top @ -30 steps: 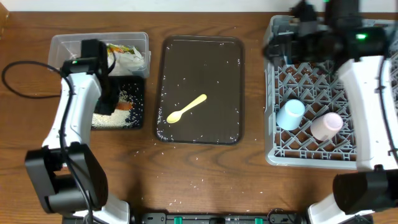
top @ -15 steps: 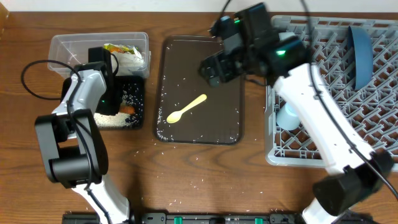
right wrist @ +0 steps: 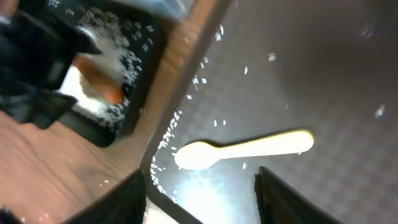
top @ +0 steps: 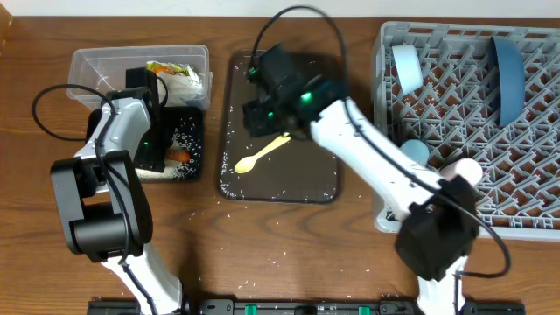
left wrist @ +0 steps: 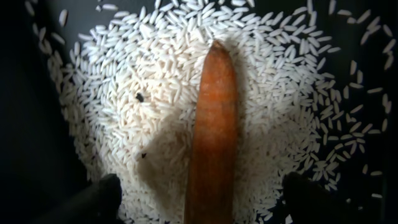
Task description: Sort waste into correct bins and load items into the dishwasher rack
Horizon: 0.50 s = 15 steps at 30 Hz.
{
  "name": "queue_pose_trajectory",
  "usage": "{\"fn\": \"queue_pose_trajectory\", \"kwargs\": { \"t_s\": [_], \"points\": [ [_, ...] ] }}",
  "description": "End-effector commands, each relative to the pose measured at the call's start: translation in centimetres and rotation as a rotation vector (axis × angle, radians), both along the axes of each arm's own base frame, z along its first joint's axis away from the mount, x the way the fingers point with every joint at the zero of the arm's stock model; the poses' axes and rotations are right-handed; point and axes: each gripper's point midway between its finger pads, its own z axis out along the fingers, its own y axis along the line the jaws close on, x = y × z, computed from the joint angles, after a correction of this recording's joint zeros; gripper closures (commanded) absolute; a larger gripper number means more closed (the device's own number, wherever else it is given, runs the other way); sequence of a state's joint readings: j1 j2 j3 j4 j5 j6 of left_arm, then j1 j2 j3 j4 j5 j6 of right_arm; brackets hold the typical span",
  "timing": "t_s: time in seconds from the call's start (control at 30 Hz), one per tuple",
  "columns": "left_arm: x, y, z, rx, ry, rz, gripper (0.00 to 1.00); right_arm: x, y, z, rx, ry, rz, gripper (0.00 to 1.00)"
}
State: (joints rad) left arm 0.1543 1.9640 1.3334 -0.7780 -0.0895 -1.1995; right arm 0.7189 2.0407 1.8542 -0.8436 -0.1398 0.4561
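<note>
Your right tool (right wrist: 202,202) hangs over the spoon (right wrist: 242,149) with its fingers apart, and your left tool (left wrist: 205,198) is spread wide above the carrot stick (left wrist: 211,124).

The spoon lies flat on the brown tray (top: 324,87) among stray grains, bowl end toward the front left, and neither finger touches it. The carrot stick rests on a heap of rice (left wrist: 155,93) in the black tray (top: 194,131), clear of both left fingertips. Behind that, the clear tub (top: 96,66) holds the wrapper (top: 171,70) and the tissue (top: 188,85). The rack (top: 525,219) carries the plate (top: 507,74) standing on edge, the bowl (top: 406,66) at its back left corner, and the blue cup (top: 413,153) and pink cup (top: 464,171) near the front. A few grains lie on the counter (top: 262,245).
</note>
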Motion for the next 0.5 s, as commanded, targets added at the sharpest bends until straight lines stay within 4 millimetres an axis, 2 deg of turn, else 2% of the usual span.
{"fn": "queue_pose_trajectory", "kwargs": {
  "t_s": [0.0,0.07,0.13,0.23,0.37,0.47],
  "points": [
    [-0.4,0.3,-0.4,0.014,0.020,0.002,0.12,0.3,-0.4,-2.6,-0.025,0.079,-0.305,0.67],
    [-0.4,0.3,-0.4,0.014,0.020,0.002,0.11,0.3,-0.5,-3.6,-0.031,0.097,-0.431,0.71],
    [-0.4,0.3,-0.4,0.014,0.020,0.002,0.10,0.2,-0.3,-4.6,-0.044,0.103,-0.477,0.68],
    [-0.4,0.3,-0.4,0.014,0.020,0.002,0.10,-0.5,0.3,-6.4,-0.071,0.125,-0.487,0.61],
    [-0.4,0.3,-0.4,0.014,0.020,0.002,0.04,-1.3,1.2,-8.7,-0.102,0.153,-0.464,0.43],
    [-0.4,0.3,-0.4,0.014,0.020,0.002,0.03,-1.3,1.4,-10.3,-0.118,0.163,-0.462,0.38]
  ]
}}
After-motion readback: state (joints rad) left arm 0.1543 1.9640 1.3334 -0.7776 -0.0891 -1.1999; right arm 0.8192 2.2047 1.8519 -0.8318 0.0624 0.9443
